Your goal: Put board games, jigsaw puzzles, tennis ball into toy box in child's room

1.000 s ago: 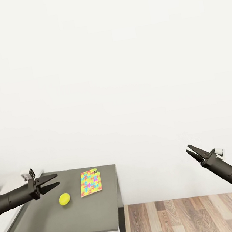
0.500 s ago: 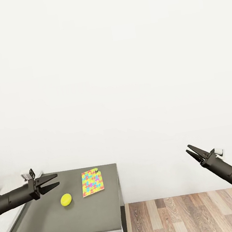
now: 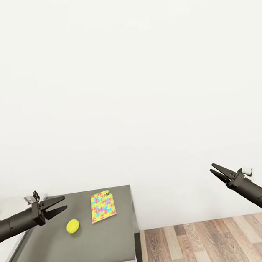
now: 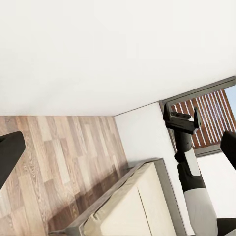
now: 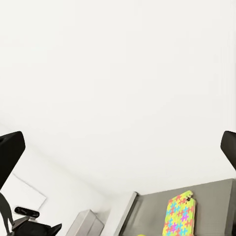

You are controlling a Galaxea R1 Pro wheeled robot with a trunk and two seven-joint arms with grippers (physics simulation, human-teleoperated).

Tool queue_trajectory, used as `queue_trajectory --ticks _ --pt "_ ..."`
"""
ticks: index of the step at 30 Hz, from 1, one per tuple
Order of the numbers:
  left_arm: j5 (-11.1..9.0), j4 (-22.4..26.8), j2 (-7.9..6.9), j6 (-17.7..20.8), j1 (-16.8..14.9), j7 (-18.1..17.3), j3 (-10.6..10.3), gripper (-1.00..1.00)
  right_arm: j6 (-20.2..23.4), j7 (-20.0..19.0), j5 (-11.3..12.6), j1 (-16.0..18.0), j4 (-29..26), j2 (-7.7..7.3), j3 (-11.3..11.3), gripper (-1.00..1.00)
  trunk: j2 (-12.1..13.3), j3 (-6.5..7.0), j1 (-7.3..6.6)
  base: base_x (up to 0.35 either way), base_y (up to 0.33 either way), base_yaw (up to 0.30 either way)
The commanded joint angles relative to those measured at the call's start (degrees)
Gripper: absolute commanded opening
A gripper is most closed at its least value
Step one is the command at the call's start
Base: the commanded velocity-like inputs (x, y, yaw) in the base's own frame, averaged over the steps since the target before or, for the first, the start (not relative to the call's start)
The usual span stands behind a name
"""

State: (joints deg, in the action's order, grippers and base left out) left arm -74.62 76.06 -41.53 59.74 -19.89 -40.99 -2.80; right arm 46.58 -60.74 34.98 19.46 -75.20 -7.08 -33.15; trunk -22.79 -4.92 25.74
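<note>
Dark-grey surface [image 3: 102, 245] has slid slightly toward 9 o'clock (camera shift); tennis ball [image 3: 72, 225] lies at 8 o'clock of the jigsaw puzzle [image 3: 102, 205]. Left end effector [image 3: 60, 204] and right end effector [image 3: 215, 170] hang parted, empty.

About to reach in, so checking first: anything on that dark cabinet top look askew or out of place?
Nothing stands out. The jigsaw puzzle lies flat near the back edge of the dark cabinet top, and the tennis ball rests apart from it, near the open left hand.
</note>
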Motion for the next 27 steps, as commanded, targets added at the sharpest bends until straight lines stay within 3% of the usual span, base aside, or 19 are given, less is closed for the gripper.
queue_trajectory --ticks 1,19,27 --pt "0.0 -0.04 -0.04 0.2 -0.09 -0.23 -0.1 1.0 0.32 -0.08 0.14 0.05 0.02 -0.01 -0.03 1.0 -0.13 -0.13 0.04 0.042 -0.097 0.0" --pt "0.0 -0.04 -0.04 0.2 -0.09 -0.23 -0.1 1.0 0.32 0.0 0.08 0.05 0.02 0.03 0.09 1.0 -0.13 -0.13 0.04 0.01 -0.019 -0.142" --pt "0.0 -0.04 -0.04 0.2 -0.08 -0.17 -0.1 1.0 0.25 0.04 -0.06 0.05 -0.04 0.26 0.1 1.0 -0.13 -0.14 0.04 0.054 0.03 -0.035"
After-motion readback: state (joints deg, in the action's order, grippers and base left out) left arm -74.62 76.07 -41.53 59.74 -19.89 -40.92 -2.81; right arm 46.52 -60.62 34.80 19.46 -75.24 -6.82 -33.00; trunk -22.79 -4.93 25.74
